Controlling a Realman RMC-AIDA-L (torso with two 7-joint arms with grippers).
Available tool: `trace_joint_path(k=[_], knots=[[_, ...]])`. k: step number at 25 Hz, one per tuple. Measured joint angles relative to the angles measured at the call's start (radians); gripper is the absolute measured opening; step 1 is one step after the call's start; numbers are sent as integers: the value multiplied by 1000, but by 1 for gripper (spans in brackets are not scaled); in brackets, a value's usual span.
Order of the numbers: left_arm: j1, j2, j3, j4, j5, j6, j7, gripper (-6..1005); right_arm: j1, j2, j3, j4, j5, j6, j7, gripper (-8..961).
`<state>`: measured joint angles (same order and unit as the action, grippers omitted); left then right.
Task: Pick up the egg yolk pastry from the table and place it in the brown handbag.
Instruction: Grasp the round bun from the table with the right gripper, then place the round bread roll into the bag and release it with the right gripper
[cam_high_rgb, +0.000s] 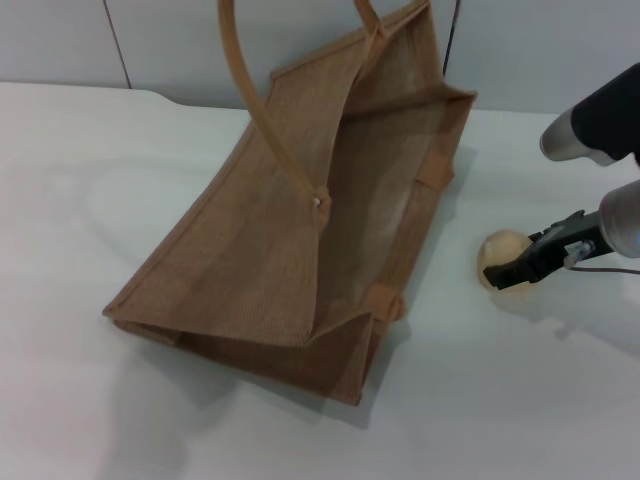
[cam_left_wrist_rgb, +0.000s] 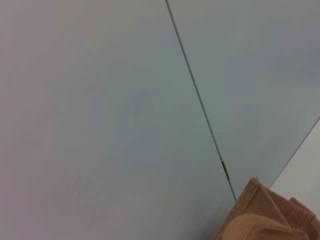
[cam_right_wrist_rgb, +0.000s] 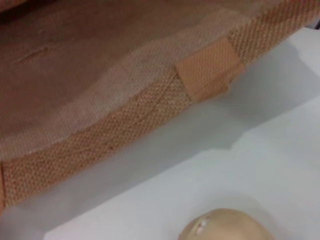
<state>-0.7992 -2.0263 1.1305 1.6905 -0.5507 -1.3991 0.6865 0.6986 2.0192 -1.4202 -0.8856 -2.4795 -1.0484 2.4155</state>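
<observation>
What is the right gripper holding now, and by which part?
The right gripper has its fingers around the pastry, at its lower right side on the table. Whether it has a firm hold cannot be told.

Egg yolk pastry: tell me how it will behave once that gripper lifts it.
The pastry is round, so it could roll across the table if nudged or dropped. Its shiny surface may give less grip. It looks like soft dough, so the right gripper may dent it by squeezing hard.

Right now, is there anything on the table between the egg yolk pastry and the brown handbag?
Nothing: only bare white table separates the egg yolk pastry from the brown handbag, shown in the head and right wrist views.
</observation>
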Motion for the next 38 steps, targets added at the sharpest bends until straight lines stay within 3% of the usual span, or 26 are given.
trace_joint_path(k=[5, 10, 14, 20, 29, 38], knots=[[-1, 0, 0, 0, 0, 0, 0, 131, -3, 0, 23, -8, -2, -9, 1, 851], [-2, 0, 0, 0, 0, 0, 1, 132, -2, -1, 44, -5, -3, -13, 2, 745], [-2, 0, 0, 0, 0, 2, 1, 133, -1, -3, 44, -17, -2, -14, 2, 719], [-3, -1, 0, 0, 0, 5, 1, 134, -2, -4, 52, -124, -6, -38, 2, 672], [-3, 0, 1, 18, -9, 9, 16, 135, -22, -2, 156, -328, -12, -127, -10, 650], [-25, 0, 2, 25, -68, 10, 42, 137, -38, 4, 120, -438, 26, -175, -5, 646]])
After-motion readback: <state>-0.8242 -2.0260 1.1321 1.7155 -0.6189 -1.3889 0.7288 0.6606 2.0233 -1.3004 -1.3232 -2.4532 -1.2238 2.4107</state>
